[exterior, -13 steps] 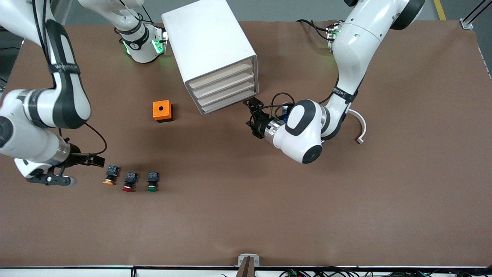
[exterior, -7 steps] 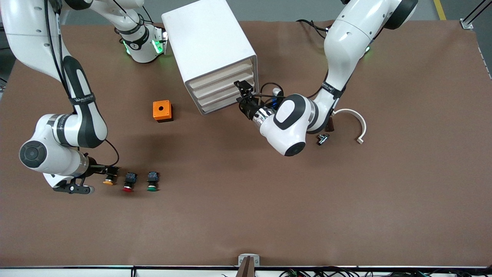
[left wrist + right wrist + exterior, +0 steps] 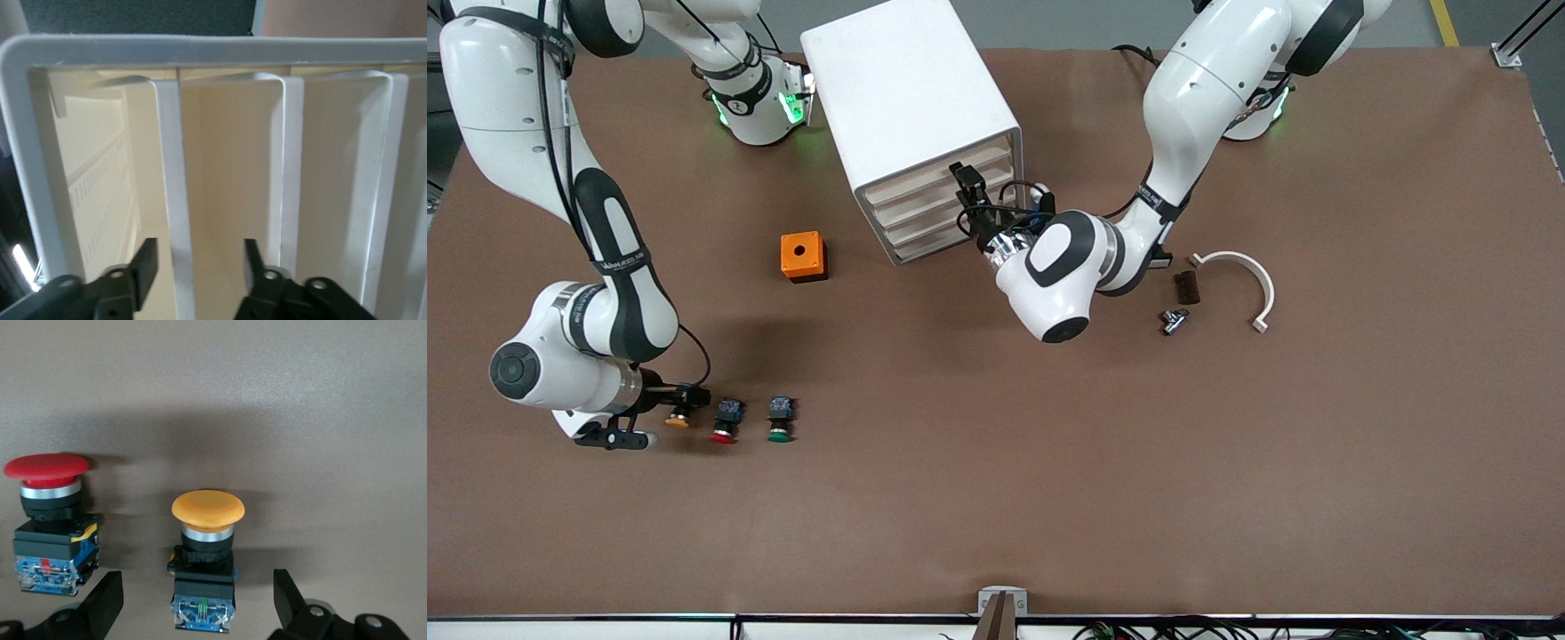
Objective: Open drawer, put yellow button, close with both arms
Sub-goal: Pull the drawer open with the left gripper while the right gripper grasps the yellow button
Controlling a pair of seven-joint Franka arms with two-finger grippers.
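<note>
Straddling the yellow button (image 3: 207, 560) on the bench, right hand (image 3: 198, 600) has its fingers spread wide, not pinching. Left hand (image 3: 197, 267) sits open around the drawer (image 3: 175, 200) front edge. No readable labels.

cabinet (image 3: 911, 98): on the tabletop (image 3: 996, 498), between the arms' bases.
left end effector (image 3: 964, 197): at the cabinet's drawer fronts.
right end effector (image 3: 685, 394): straddling the yellow button (image 3: 679, 413).
other buttons: beside it, toward the left arm's end.
</note>
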